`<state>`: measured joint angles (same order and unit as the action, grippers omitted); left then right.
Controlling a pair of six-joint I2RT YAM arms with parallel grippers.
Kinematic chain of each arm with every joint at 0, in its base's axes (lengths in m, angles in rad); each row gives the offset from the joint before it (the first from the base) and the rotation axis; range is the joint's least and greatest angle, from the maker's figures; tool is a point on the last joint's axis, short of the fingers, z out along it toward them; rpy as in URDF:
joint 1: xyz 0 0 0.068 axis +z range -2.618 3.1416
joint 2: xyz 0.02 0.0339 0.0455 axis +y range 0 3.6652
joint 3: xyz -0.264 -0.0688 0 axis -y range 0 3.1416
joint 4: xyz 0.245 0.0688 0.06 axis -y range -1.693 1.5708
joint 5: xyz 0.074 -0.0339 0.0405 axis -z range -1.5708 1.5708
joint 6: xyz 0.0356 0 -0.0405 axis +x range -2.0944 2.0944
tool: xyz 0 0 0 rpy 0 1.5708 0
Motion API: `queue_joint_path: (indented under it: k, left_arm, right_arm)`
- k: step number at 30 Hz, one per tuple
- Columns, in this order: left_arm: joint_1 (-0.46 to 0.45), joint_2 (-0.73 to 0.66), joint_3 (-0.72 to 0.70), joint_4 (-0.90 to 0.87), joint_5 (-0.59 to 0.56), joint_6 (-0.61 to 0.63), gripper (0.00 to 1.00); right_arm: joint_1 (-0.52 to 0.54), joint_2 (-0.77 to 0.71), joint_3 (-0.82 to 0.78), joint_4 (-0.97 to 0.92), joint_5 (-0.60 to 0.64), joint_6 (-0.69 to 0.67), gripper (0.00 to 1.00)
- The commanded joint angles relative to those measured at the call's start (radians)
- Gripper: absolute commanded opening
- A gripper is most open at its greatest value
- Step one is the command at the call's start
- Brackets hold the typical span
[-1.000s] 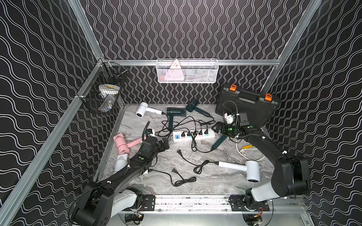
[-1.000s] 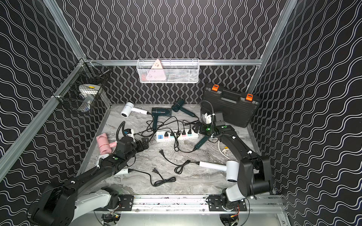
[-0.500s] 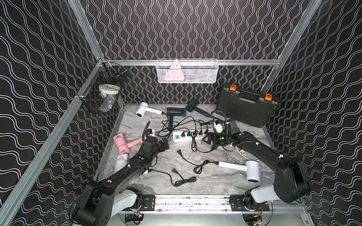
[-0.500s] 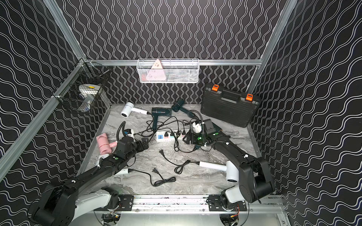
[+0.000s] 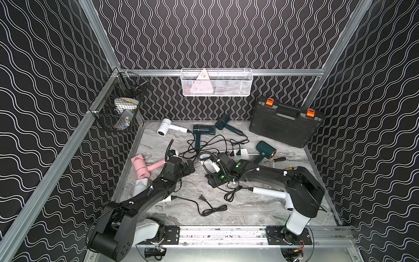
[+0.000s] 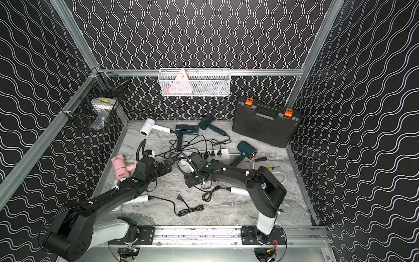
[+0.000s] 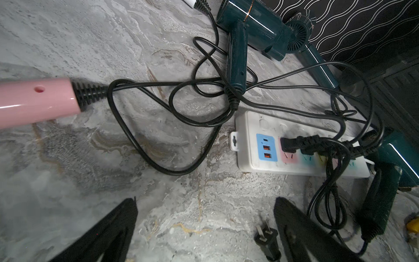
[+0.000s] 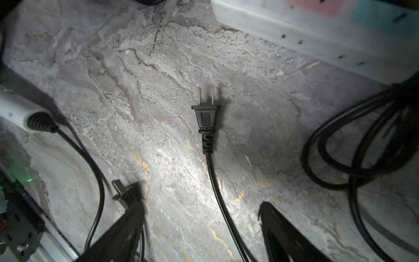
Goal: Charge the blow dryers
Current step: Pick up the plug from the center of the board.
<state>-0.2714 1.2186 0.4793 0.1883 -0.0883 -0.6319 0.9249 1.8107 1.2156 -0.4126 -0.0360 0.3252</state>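
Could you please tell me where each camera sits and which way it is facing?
Top views: high above the arm bases, looking down and forward over the table; the left arm and right arm show.
Left wrist: on the left arm, low, facing the power strip and pink blow dryer; the open left end effector shows.
Right wrist: low over the table, facing down on a loose plug; the closing right end effector shows.
Shared: every view shows the power strip.

cords (image 7: 322, 143) crowd power strip (image 7: 254, 127), front tabletop (image 5: 249, 213) open
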Motion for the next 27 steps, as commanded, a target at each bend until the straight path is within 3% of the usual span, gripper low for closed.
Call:
queue_joint_path:
  k: [1,3,10,15,27]
  left_arm:
    - [0.009,0.005,0.002,0.028,0.023,-0.021,0.99]
    - [0.013,0.007,0.002,0.028,0.027,-0.023,0.99]
    - [0.02,0.004,0.0,0.025,0.027,-0.027,0.99]
    - [0.02,0.002,0.001,0.023,0.025,-0.026,0.99]
    - [0.02,0.002,0.002,0.022,0.025,-0.025,0.99]
  right_arm:
    - [0.027,0.062,0.05,-0.041,0.097,0.033,0.75]
    - [0.034,0.098,0.071,-0.042,0.123,0.051,0.59]
    - [0.038,0.18,0.119,-0.026,0.177,0.095,0.4]
    - [0.038,0.205,0.124,-0.001,0.171,0.11,0.35]
    - [0.038,0.272,0.161,-0.004,0.155,0.11,0.35]
